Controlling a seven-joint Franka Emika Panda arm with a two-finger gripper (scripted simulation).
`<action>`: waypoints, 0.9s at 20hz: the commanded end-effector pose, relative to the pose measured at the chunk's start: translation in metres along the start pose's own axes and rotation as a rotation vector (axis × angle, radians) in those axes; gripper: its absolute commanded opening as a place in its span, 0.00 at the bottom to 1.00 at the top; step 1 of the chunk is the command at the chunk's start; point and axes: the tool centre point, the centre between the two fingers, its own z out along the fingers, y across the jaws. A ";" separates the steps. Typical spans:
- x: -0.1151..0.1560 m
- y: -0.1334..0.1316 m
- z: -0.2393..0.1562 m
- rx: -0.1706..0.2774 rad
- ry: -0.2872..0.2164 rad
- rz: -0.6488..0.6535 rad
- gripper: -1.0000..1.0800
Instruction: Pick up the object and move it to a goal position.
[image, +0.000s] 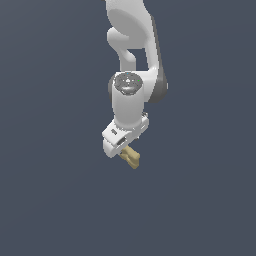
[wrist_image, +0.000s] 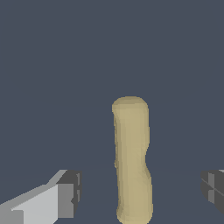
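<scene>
Presently logged: one tan-yellow bone-like object (wrist_image: 132, 159), lying on the dark floor directly beneath the white gripper (wrist_image: 140, 190), stood between jaws held wide apart and clear of it on both sides, its long axis running crosswise to their closing line.

Flat even sim light; sharp; no glare
</scene>
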 end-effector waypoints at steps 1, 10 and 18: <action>0.001 0.000 0.001 0.001 0.001 -0.026 0.96; 0.001 0.000 0.005 0.002 0.001 -0.040 0.96; 0.001 -0.001 0.041 0.002 0.001 -0.044 0.96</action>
